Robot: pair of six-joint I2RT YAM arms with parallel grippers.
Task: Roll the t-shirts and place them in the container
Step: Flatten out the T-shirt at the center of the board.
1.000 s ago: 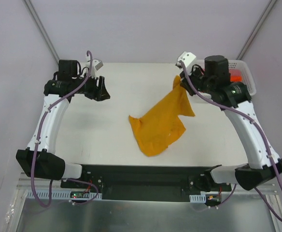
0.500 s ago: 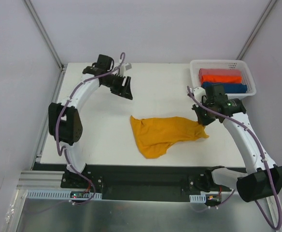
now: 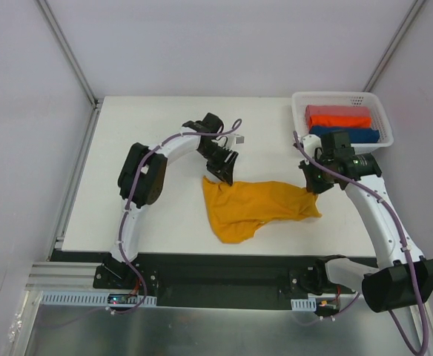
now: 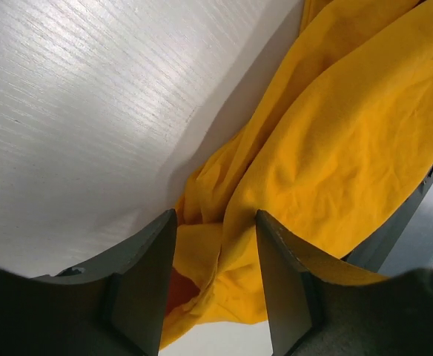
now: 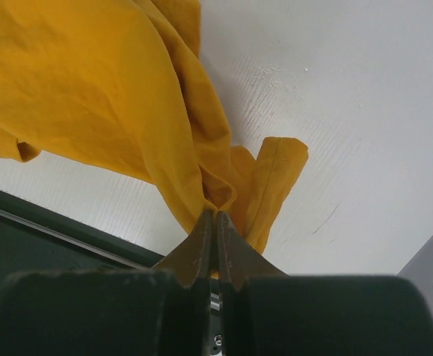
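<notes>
A mustard-orange t-shirt (image 3: 253, 208) lies crumpled on the white table, stretched left to right. My right gripper (image 3: 311, 185) is shut on the shirt's right end; in the right wrist view (image 5: 215, 215) the cloth (image 5: 113, 96) bunches up from the closed tips. My left gripper (image 3: 224, 175) is open, its jaws standing over the shirt's far left corner; in the left wrist view (image 4: 215, 222) folds of the shirt (image 4: 335, 133) lie between the spread fingers. A red-orange shirt (image 3: 339, 116) and a dark blue one (image 3: 350, 133) lie rolled in the basket.
A white mesh basket (image 3: 299, 100) stands at the table's far right corner. The table's front edge and a black rail (image 3: 216, 267) run just below the shirt. Grey walls enclose the table.
My left arm has swung right and toward the front, from the far left of the table down onto the shirt's far left corner. The right gripper has moved down, lowering the shirt's right end.
</notes>
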